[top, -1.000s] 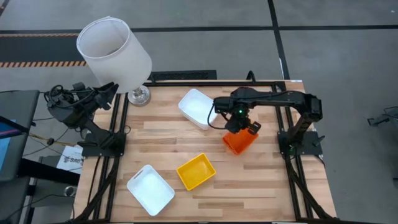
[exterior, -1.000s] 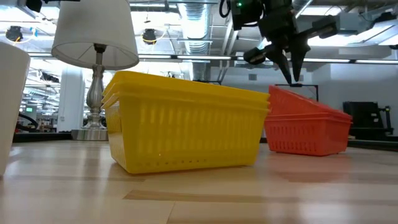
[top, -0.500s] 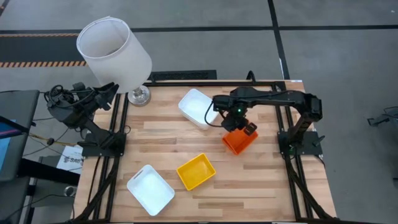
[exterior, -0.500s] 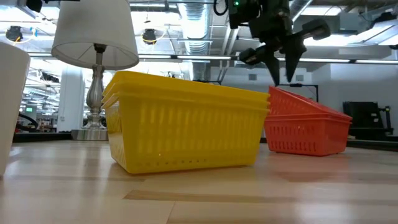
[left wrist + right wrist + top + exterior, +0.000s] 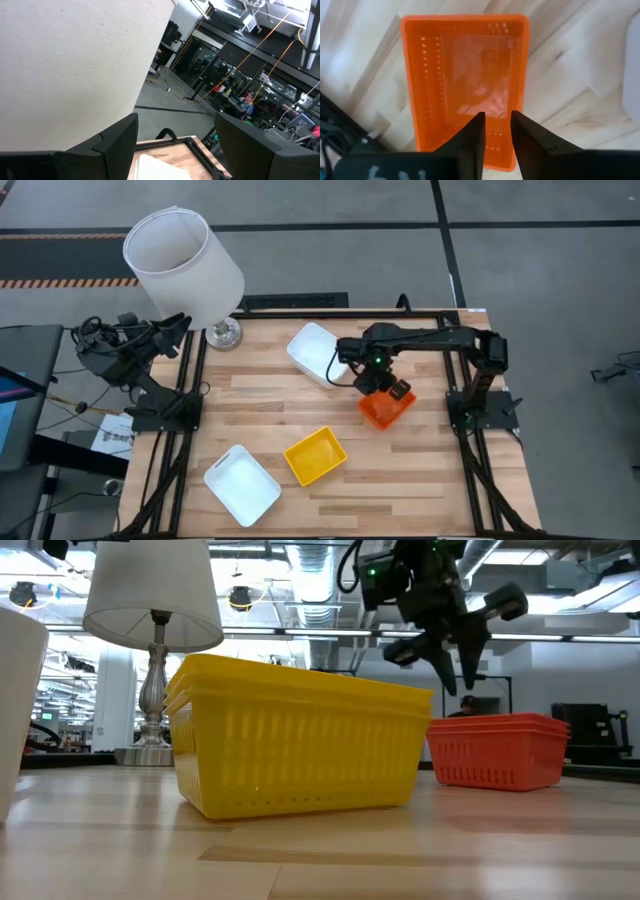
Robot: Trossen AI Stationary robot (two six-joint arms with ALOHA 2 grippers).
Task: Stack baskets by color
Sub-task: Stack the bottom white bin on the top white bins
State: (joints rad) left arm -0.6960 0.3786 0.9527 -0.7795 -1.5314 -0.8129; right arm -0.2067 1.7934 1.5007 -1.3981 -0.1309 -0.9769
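A: Item one, orange stack point(image 5: 385, 409): where do you find it, and why there?

B: You find it right of the yellow stack point(image 5: 315, 456), level on the table point(image 5: 420, 490); its rims look nested flush, but you may not judge that colour done yet.

A: Item two, right gripper point(image 5: 452, 660)?

B: Just above the orange stack's near end; fingers point(image 5: 470, 137) slightly parted, pinching nothing, over the rim; closing to grip it, I judge.

A: Item three, white baskets?

B: One point(image 5: 318, 353) beyond the yellow stack, beside the gripper; one point(image 5: 242, 484) left of it, near the front edge; apart, so unstacked.

A: Item four, left gripper point(image 5: 175, 131)?

B: Parked off the table by the lampshade point(image 5: 183, 268); fingers spread, empty.
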